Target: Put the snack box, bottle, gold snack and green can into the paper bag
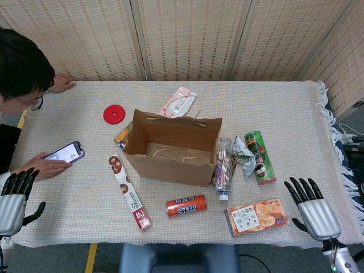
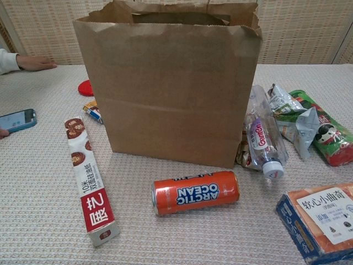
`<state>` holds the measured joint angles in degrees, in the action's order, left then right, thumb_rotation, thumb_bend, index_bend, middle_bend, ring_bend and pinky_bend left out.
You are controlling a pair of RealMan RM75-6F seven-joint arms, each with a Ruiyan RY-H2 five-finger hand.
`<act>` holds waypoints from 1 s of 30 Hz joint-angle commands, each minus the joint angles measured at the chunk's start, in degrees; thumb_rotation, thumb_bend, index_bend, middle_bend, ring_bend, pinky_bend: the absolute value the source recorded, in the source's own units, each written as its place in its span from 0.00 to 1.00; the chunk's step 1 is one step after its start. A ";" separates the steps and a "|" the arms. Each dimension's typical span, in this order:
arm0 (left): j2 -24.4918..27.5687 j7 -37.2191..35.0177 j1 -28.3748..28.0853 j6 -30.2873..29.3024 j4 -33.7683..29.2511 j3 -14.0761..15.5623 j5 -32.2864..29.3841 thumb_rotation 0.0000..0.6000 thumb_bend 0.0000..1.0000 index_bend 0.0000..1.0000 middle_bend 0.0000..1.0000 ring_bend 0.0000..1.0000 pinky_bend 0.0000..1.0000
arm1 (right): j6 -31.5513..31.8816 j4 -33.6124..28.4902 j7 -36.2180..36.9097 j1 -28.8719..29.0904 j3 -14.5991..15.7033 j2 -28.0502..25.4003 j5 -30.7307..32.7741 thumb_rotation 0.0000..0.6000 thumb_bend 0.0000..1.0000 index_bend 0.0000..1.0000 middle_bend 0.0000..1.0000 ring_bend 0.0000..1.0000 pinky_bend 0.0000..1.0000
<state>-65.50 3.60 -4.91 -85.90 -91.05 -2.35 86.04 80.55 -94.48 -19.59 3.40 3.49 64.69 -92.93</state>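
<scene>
Head view: standing open mid-table, paper bag (image 1: 170,149); lying right of it, bottle (image 1: 224,168), green can (image 1: 260,157); front-right, snack box (image 1: 256,216). Hovering empty, fingers spread, left hand (image 1: 13,196), right hand (image 1: 311,207).

Chest view: box (image 2: 322,221) looking stiff, light, likely best gripped across its narrow sides.

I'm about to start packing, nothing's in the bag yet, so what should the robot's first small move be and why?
Probably reach the right hand toward the snack box. That hand is open and holds nothing, and the box lies flat just beside it at the near edge, unobstructed. The paper bag stands open-topped, ready to receive it. The left hand is farther from that box.
</scene>
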 commanded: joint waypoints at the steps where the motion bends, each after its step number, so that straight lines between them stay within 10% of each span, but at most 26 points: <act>1: 0.00 -0.04 -0.01 0.02 -0.01 -0.01 -0.01 1.00 0.35 0.00 0.00 0.00 0.00 | -0.04 -0.03 0.01 0.01 0.04 -0.01 -0.02 1.00 0.07 0.00 0.00 0.00 0.00; 15: 0.06 0.20 -0.18 0.34 -0.16 -0.13 -0.31 1.00 0.35 0.00 0.00 0.00 0.00 | -11.69 -5.68 7.16 3.80 4.16 -3.56 0.94 1.00 0.00 0.00 0.00 0.00 0.00; 30: 0.12 -0.14 -0.14 0.27 -0.10 -0.03 -0.16 1.00 0.35 0.00 0.00 0.00 0.00 | -23.33 -7.01 -6.40 10.81 0.55 2.54 10.56 1.00 0.00 0.00 0.00 0.00 0.00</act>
<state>-65.37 3.46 -5.04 -85.63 -91.15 -2.38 85.88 58.65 -101.30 -24.49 13.18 4.51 66.25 -83.79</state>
